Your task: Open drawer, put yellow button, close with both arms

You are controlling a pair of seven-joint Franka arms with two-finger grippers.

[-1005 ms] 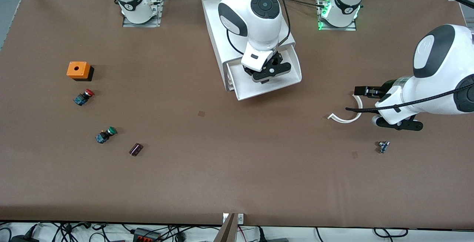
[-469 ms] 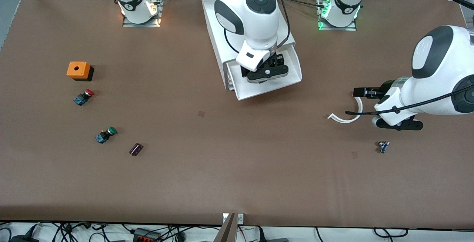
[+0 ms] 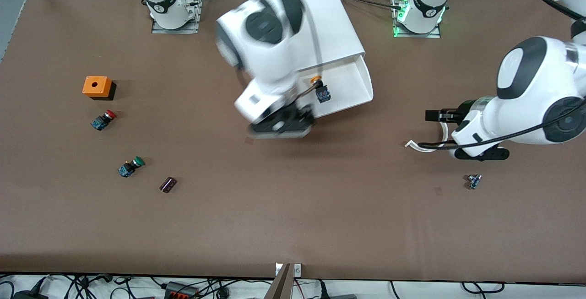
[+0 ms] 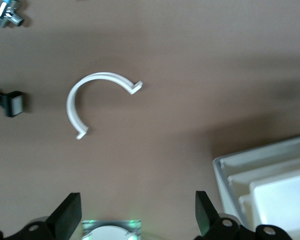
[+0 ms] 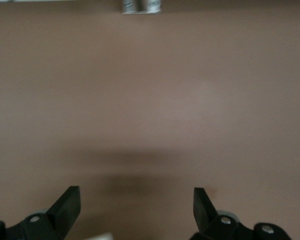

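The top drawer (image 3: 355, 81) of the white cabinet (image 3: 320, 15) stands pulled open. The yellow button (image 3: 319, 89) lies on its side in it, orange cap toward the cabinet. My right gripper (image 3: 280, 129) is open and empty over bare table next to the drawer's front corner; its wrist view shows the open gripper (image 5: 135, 207) over bare brown table. My left gripper (image 3: 430, 116) is open and empty above the table toward the left arm's end, pointing at the cabinet. Its wrist view shows the open gripper (image 4: 137, 220) and the drawer's corner (image 4: 260, 157).
A white curved strip (image 3: 428, 145) (image 4: 90, 97) lies under my left gripper, a small metal part (image 3: 474, 181) nearer the camera. Toward the right arm's end: an orange box (image 3: 97, 86), a red-capped button (image 3: 103, 120), a green-capped button (image 3: 130, 166), a small dark block (image 3: 168, 184).
My right gripper has left the drawer and swung out over the table, leaving the yellow button in the drawer. My left gripper has moved a little toward the cabinet.
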